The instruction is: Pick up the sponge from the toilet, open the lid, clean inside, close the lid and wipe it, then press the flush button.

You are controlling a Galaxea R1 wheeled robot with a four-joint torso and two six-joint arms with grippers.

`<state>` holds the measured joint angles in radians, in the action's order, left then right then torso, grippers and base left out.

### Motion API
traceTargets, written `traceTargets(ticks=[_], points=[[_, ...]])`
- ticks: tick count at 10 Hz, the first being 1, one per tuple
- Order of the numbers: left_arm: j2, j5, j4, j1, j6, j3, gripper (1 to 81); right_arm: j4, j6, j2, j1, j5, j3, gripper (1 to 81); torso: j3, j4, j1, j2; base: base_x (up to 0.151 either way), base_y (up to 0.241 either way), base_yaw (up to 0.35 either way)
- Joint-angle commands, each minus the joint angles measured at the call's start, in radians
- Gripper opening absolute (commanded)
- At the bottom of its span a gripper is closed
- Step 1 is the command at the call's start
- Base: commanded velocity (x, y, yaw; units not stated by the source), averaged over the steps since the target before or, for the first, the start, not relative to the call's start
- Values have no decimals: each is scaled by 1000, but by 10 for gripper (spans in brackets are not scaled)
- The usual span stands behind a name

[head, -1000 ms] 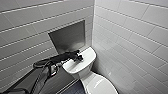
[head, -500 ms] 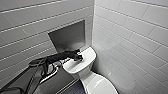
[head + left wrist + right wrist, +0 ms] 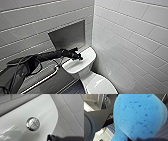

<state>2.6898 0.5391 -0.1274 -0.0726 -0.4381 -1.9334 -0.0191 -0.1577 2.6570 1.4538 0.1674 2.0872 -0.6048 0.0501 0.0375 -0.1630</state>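
We see white tiled walls (image 3: 130, 32) meeting in a corner that runs up toward 12 o'clock in the head view. The toilet (image 3: 86, 75) sits at about 5 o'clock, pushed into that corner. Its tank (image 3: 83, 62) is near centre, and the lid (image 3: 101, 85) is down over the bowl at 5 o'clock, cut by the frame edge. A grey recessed niche (image 3: 67, 35) is set in the wall at 11 o'clock from the tank. A dark tiled floor (image 3: 75, 88) shows at 6 o'clock. A metal grab bar (image 3: 46, 78) runs along the wall at 8 o'clock from the tank. The left arm (image 3: 47, 56) comes in from 9 o'clock and reaches across to the tank. The left gripper (image 3: 78, 57) is over the tank's flat top, and we cannot tell whether it is released or clenched. The sponge (image 3: 139, 116), bright blue and porous, is up close in the right wrist view with floor tiles behind it, off the toilet. The right gripper (image 3: 145, 139) is clenched on the sponge, with just a dark edge of it visible. The flush button (image 3: 32, 123), round and shiny, sits in the tank's top. In the left wrist view a dark tip of the left gripper is near the button but apart from it.
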Motion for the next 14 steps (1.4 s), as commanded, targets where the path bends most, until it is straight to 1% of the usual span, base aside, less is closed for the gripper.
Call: traceTargets(ticks=[1, 3, 5, 7, 9, 10, 11, 13, 14], points=[[-229, 28, -26, 116, -36, 275, 10, 4, 1, -13, 1, -69, -17, 10, 21, 0, 0, 0, 0, 0, 0], [-362, 25, -26, 69, -37, 451, 10, 4, 1, -13, -2, -69, -18, 10, 35, 0, 0, 0, 0, 0, 0], [-496, 24, -5, -9, -30, 637, 10, 1, 1, -13, 3, -69, -15, 10, 76, 0, 0, 0, 0, 0, 0], [-615, 4, 57, -118, -31, 778, 10, 1, 1, -7, 7, -59, -6, 10, 110, 0, 0, 0, 0, 0, 0], [-697, -21, 159, -288, -31, 881, 10, -1, 3, -6, 15, -55, -1, 10, 145, 0, 0, 0, 0, 0, 0], [-708, -48, 227, -405, -31, 910, 10, -1, 1, -4, 18, -55, 13, 10, 163, 0, 0, 0, 0, 0, 0], [-700, -114, 297, -541, -30, 901, 10, 4, 1, 0, 18, -55, 26, 10, 180, 0, 0, 0, 0, 0, 0], [-657, -252, 413, -773, -30, 825, 10, 8, 1, 14, 20, -55, 46, 10, 220, 0, -1, 0, 0, 0, 0], [-622, -298, 451, -861, -30, 783, 10, 8, 0, 25, 23, -55, 63, 10, 242, 0, -1, 0, 0, 0, 0]])
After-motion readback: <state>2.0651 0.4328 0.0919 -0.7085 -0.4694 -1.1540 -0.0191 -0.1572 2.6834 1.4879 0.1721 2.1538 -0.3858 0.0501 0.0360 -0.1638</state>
